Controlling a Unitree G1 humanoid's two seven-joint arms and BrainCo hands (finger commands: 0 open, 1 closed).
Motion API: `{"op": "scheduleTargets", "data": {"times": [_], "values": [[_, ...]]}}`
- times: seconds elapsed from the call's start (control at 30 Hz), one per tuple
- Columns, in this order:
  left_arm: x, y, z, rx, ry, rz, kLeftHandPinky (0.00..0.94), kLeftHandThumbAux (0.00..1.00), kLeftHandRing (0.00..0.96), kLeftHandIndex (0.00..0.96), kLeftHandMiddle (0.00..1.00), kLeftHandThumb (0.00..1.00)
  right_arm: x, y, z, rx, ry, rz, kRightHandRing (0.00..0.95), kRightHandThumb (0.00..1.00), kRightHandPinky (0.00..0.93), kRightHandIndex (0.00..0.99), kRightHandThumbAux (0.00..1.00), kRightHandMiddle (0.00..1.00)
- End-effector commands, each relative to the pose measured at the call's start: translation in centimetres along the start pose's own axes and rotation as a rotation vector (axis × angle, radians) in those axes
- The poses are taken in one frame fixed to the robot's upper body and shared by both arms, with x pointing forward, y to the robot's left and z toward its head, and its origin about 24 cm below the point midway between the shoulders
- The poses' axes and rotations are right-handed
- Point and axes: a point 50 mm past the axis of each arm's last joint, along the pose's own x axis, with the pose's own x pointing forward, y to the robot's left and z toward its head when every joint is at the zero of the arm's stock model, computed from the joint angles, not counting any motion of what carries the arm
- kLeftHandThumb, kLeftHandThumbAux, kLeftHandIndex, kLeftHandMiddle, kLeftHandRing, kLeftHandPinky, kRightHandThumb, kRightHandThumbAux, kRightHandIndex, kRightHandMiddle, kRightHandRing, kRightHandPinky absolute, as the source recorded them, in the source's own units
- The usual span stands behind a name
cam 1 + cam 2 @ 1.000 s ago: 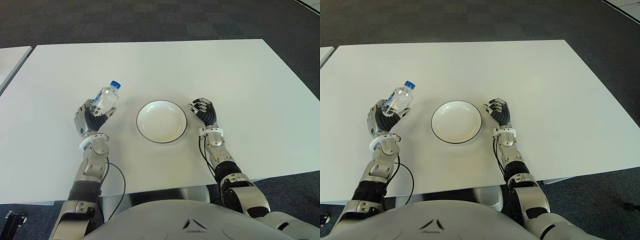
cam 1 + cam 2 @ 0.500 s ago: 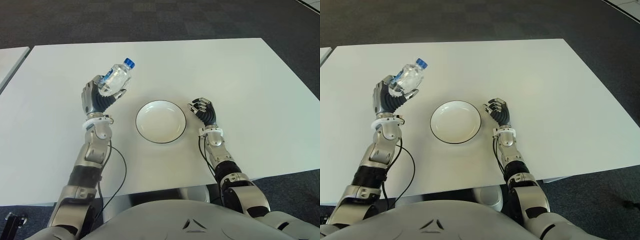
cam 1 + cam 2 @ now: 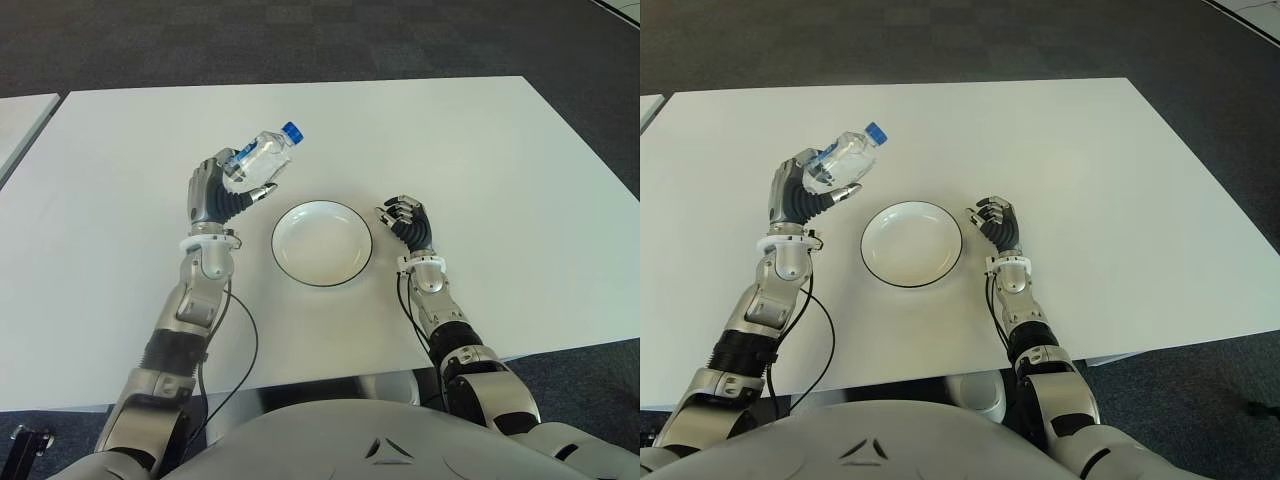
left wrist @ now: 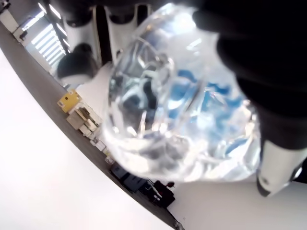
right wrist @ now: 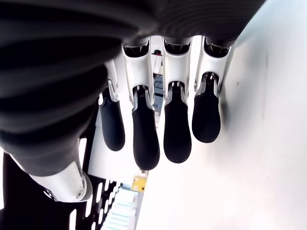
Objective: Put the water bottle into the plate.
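Here, from my remote station, I saw the left hand (image 3: 215,195) raised above the white table (image 3: 480,150), its dark fingers (image 3: 243,199) wrapped around the water bottle (image 3: 260,160) and gripping it firmly. The bottle was clear plastic with a blue cap (image 3: 292,131), and it lay tilted in the grasp, cap end pointing up and toward the robot's right, away from the robot's body. It was held in the air, off the table surface, and it sat to the left of the plate (image 3: 322,243), near it but not over it as far as I could judge from the eye views. In the left wrist view the bottle's clear crinkled body (image 4: 177,110) filled most of the frame, with a dark finger pressed across it, which confirmed the hold. The plate was round and white with a thin dark rim, lying flat on the table between my two hands, and nothing lay in it. The right hand (image 3: 408,222) showed just beside the plate on its right side, holding nothing. In the right wrist view its fingers (image 5: 175,129) hung loosely curved side by side, relaxed rather than clenched, close by the white tabletop.
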Motion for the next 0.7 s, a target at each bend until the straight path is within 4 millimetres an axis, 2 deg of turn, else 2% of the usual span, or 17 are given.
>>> {"op": "scheduleTargets", "data": {"times": [0.03, 0.4, 0.7], "values": [[-0.3, -1.3, 1.5, -0.022, -0.062, -0.062, 0.846, 0.67, 0.877, 0.395, 0.533, 0.851, -0.6, 0.2, -1.1, -0.006, 0.057, 0.011, 0.616, 0.707, 0.619, 0.434, 0.73, 0.614], [-0.9, -3.8, 1.7, 0.016, -0.095, -0.259, 0.85, 0.669, 0.877, 0.396, 0.535, 0.852, -0.6, 0.2, -1.1, -0.006, 0.054, 0.01, 0.619, 0.707, 0.624, 0.434, 0.73, 0.616], [-1.3, -5.0, 1.6, 0.053, -0.117, -0.388, 0.832, 0.669, 0.87, 0.396, 0.536, 0.851, -0.6, 0.2, -1.2, -0.002, 0.065, 0.004, 0.619, 0.707, 0.618, 0.434, 0.73, 0.618]]}}
